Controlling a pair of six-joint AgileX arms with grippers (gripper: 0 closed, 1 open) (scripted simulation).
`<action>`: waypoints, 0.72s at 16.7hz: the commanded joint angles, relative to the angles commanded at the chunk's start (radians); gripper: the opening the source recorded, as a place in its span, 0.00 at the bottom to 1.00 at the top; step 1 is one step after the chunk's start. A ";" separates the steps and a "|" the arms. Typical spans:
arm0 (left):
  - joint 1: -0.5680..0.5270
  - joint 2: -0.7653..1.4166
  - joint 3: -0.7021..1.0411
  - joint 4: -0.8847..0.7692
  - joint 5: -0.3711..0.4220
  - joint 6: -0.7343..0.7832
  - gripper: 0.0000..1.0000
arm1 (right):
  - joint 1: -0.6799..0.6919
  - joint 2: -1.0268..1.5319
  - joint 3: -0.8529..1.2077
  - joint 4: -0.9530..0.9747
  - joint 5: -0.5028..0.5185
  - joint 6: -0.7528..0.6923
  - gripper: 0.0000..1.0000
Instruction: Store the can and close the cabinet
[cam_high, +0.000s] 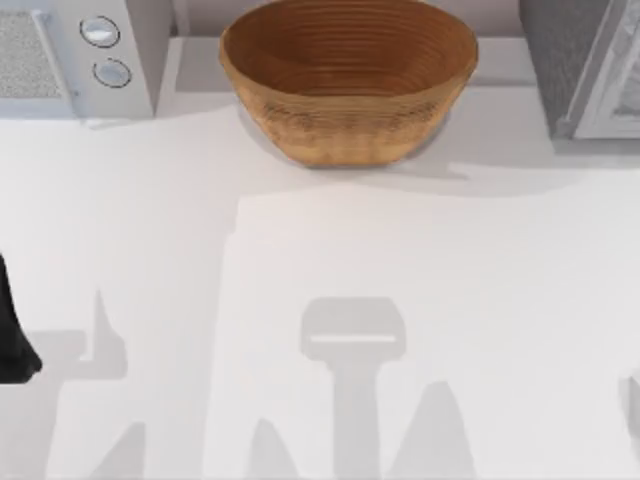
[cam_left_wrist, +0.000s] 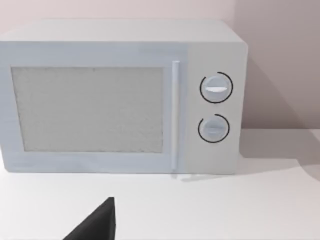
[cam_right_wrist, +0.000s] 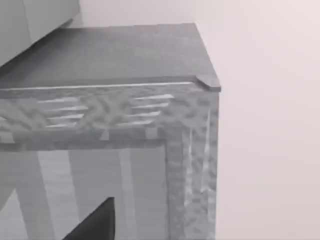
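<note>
The can is out of view. The grey cabinet (cam_high: 580, 60) stands at the table's back right corner, with a paler panel (cam_high: 615, 75) along its right side. In the right wrist view the cabinet (cam_right_wrist: 115, 55) is close, seen from above its top and textured front frame, with one dark finger (cam_right_wrist: 97, 225) of my right gripper low in the picture. My left arm (cam_high: 12, 335) is a dark shape at the table's left edge. One of its fingers (cam_left_wrist: 97, 225) points toward the microwave.
A white microwave (cam_left_wrist: 120, 100) with two round dials and a shut door stands at the back left (cam_high: 80, 50). A large wooden bowl (cam_high: 348, 75) sits at the back centre. Shadows of the arms fall across the white tabletop (cam_high: 350, 280).
</note>
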 joint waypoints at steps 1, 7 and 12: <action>0.000 0.000 0.000 0.000 0.000 0.000 1.00 | 0.002 -0.014 0.056 -0.064 0.003 0.000 1.00; 0.000 0.000 0.000 0.000 0.000 0.000 1.00 | 0.010 -0.059 0.210 -0.227 0.012 -0.001 1.00; 0.000 0.000 0.000 0.000 0.000 0.000 1.00 | 0.017 -0.057 0.213 -0.224 0.021 -0.001 1.00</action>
